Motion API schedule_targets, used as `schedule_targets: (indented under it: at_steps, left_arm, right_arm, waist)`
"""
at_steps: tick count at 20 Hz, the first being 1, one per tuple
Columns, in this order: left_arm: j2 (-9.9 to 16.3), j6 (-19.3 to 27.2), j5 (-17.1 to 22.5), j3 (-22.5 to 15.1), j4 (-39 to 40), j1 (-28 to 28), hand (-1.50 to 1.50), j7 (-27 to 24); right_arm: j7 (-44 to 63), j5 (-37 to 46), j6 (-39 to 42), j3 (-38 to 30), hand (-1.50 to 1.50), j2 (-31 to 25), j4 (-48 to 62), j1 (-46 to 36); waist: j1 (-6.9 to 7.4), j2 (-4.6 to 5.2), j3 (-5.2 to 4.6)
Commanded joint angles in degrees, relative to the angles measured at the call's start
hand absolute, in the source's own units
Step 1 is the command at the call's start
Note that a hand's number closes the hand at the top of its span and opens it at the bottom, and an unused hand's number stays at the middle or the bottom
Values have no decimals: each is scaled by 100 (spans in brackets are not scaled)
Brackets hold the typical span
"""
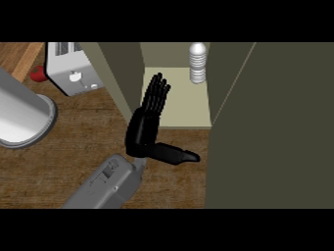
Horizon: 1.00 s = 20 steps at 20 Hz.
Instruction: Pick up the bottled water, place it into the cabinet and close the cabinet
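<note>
The water bottle (197, 63), clear and ribbed with a white cap, stands inside the cabinet near the back of its pale shelf (187, 105). The cabinet door (285, 122) is open and shows as a wide dark olive panel filling the right side of the view. My left hand (142, 130) is open at the cabinet's mouth. Its straight fingers (156, 93) lie over the shelf's left part, and its thumb sticks out to the right. The fingertips stop short of the bottle and left of it, with a gap between. My right hand does not show.
The cabinet's left wall (119, 73) rises just left of my fingers. A silver toaster (72, 68) stands at the back left with a small red object (37, 73) beside it. A tall light grey cylinder (14, 110) stands at the far left on the wooden counter (54, 166).
</note>
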Motion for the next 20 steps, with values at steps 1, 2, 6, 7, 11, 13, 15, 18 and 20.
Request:
schedule_targets:
  at_steps: [1,2,6,7,11,13,15,18,20]
  left_arm:
    - [298,-68,29,-85,-919,518,150,355]
    - [241,200,-65,-322,-1338,702,150,529]
    - [862,-158,0,-473,-1869,1629,150,464]
    - [969,57,-45,-439,-2269,1655,150,653]
    - [1568,-187,163,-156,-2928,2306,-150,637]
    - [1694,-194,213,-11,-3082,2449,-150,608]
    - [1835,-7,104,-3,-3413,2752,-150,575]
    - [2198,-427,544,614,-3394,2947,-150,490]
    - [2232,-482,598,545,-3682,3367,-150,391]
  right_arm:
    - [113,117,232,-118,-150,-331,-561,30]
    - [295,275,202,124,-150,-328,-605,-127]
    - [30,592,780,-50,150,-951,-569,201]
    - [20,766,781,196,150,-909,-714,262]
    - [-177,829,1203,374,150,-1263,-721,246]
    - [16,961,1239,522,150,-1389,-1098,145]
    - [-183,1074,1315,459,150,-1497,-1131,127]
    - [-169,1325,1299,915,150,-1512,-1374,262]
    - [-15,1543,1352,1340,150,-1591,-1241,217]
  waist:
    - [-19,15,2]
    - [46,8,1]
    - [28,-13,-2]
    - [13,-18,-2]
    - [15,-11,-1]
    - [28,4,-7]
    - [16,-15,-5]
    - [-82,-20,-16]
    - [-33,-30,-19]
